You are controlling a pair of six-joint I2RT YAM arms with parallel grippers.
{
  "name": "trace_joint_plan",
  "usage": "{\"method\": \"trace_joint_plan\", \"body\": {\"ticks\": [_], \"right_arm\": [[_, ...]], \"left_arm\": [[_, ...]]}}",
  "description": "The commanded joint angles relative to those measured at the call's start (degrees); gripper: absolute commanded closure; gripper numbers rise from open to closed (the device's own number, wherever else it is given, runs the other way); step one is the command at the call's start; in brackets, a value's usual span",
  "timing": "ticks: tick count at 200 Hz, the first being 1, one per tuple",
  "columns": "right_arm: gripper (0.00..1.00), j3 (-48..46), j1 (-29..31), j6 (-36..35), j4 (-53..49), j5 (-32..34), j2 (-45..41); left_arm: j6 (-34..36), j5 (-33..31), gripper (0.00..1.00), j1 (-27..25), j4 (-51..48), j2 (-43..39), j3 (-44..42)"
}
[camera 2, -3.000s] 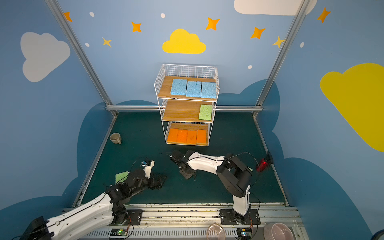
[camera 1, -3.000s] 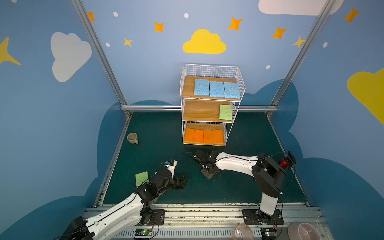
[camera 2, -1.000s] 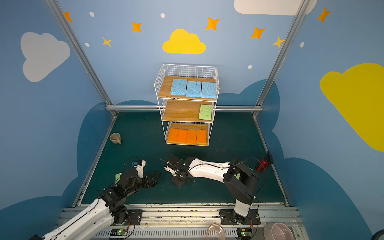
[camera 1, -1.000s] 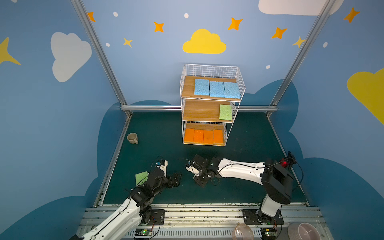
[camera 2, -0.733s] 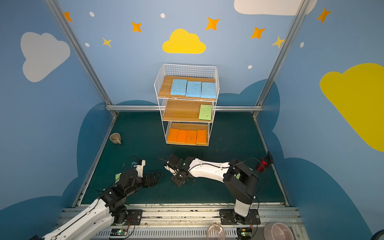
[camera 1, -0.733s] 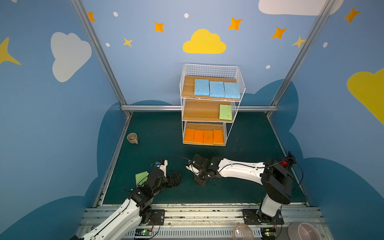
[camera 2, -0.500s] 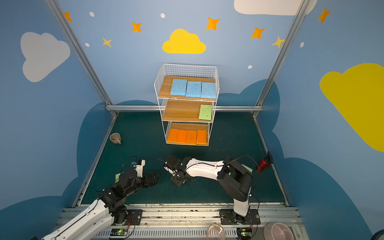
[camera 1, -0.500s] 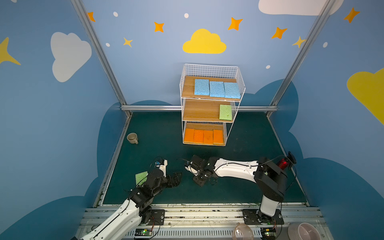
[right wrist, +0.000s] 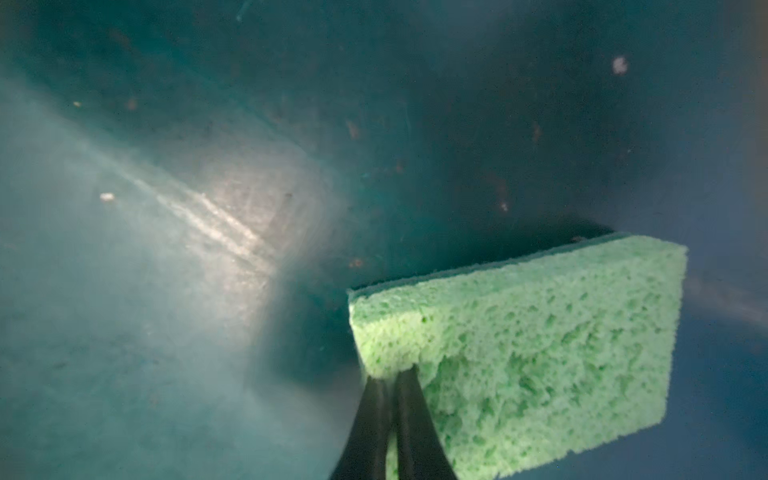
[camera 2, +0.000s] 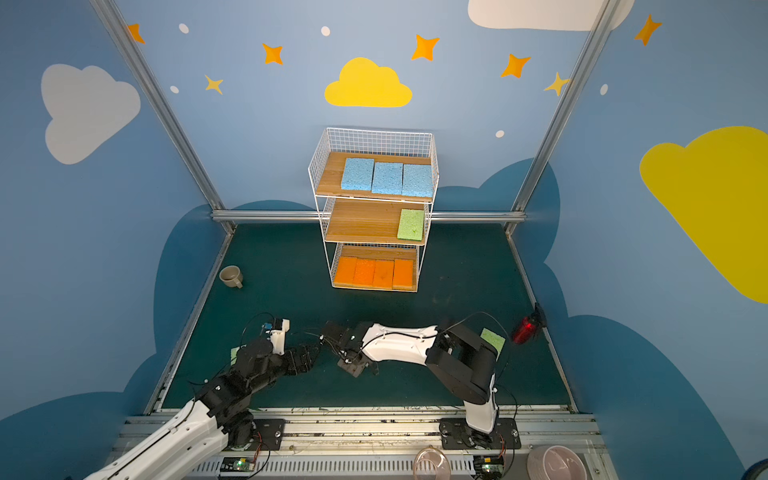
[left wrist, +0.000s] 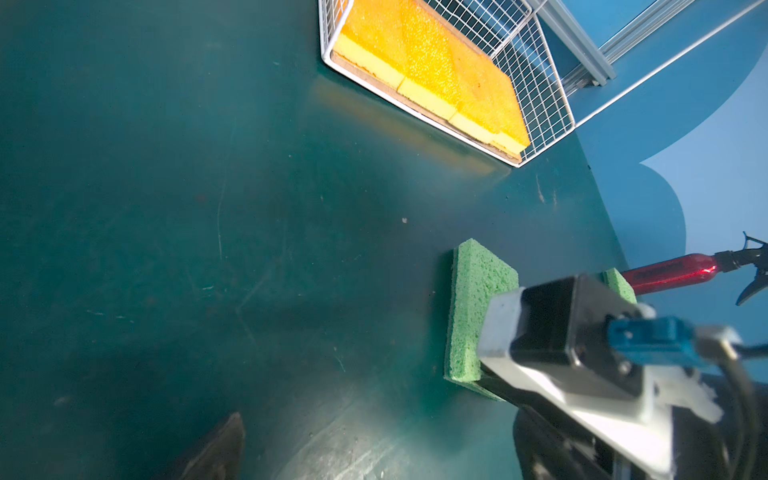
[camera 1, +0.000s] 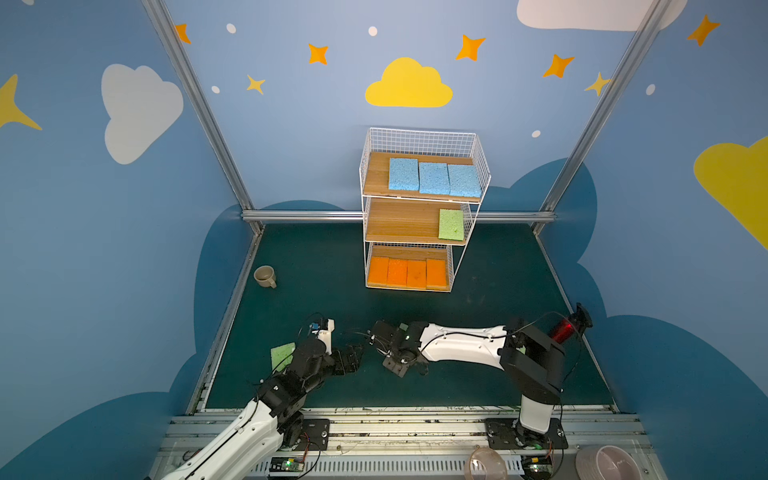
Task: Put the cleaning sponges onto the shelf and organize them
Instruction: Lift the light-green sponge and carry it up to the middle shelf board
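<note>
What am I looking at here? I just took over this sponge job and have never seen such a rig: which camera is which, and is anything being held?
Two robot arms stand at the near edge of a green table, each ending in a two-finger gripper. The two wide pictures come from one overhead camera pair; the two close-ups come from cameras on the arms' wrists. At the back is the shelf: three blue sponges on top, a lone green sponge in the middle, four orange sponges at the bottom. On the table are a mug, a red spray bottle and two loose green sponges, one by the left arm, one behind the right. The right gripper is shut on the edge of a fourth green sponge; the left gripper is open and empty.
</note>
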Motion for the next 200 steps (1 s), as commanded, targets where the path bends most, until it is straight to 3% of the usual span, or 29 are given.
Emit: {"method": "trace_joint_plan", "body": {"ticks": [1, 74, 135, 200], "right_arm": [[1.00, 0.18, 0.55, 0.03, -2.32, 2.50, -0.41], [1.00, 2.90, 0.21, -5.85, -7.78, 5.00, -15.42], [1.00, 10.85, -2.52, -23.57, -10.82, 8.08, -26.99], [1.00, 27.13, -7.69, -39.02, -15.07, 8.22, -25.13]], "left_arm": [[0.10, -0.25, 0.00, 0.25, -3.21, -2.27, 0.85], [0.96, -1.07, 0.00, 0.28, -6.47, -4.60, 5.29], [2.06, -1.08, 0.00, 0.38, -3.34, -0.58, 8.29], [2.69, -0.37, 0.00, 0.35, 2.09, 5.75, 11.40]]}}
